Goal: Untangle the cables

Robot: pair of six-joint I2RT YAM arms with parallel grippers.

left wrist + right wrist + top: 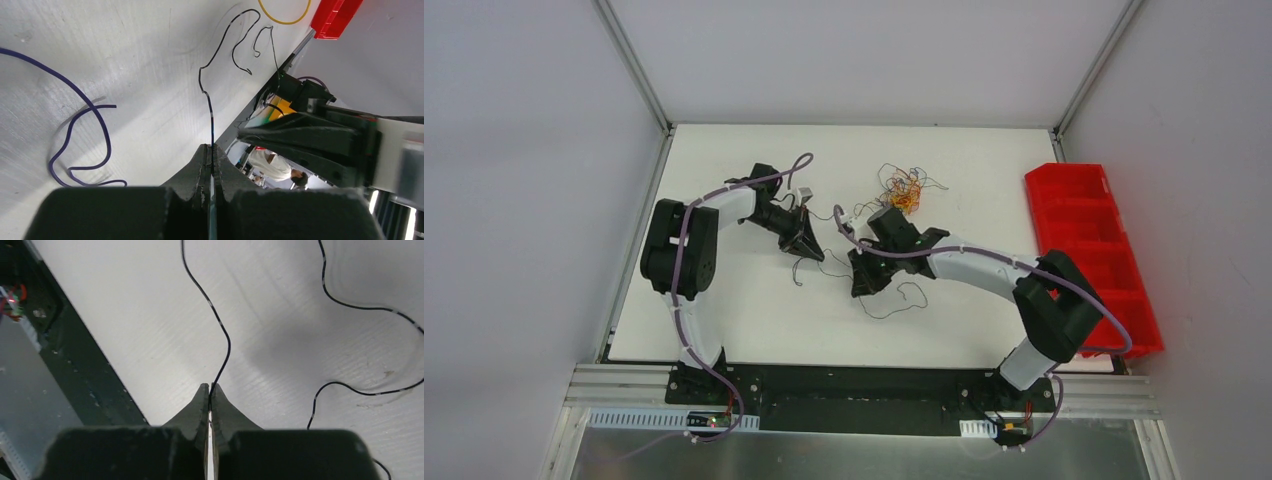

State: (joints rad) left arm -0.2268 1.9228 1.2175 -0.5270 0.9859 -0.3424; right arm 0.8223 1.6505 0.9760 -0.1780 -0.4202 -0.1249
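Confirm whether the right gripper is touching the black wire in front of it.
Touching. In the right wrist view the right gripper is shut on the black wire, which runs out from between its fingers.

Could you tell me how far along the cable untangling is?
Done: a purple cable and a black cable lie loose on the table. In hand: left gripper and right gripper each pinch a thin black strand. Remaining: the orange-yellow tangle, balled up beyond them.

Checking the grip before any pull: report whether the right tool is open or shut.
Shut. The right wrist view shows the right tool with fingers closed together, a black cable pinched between their tips.
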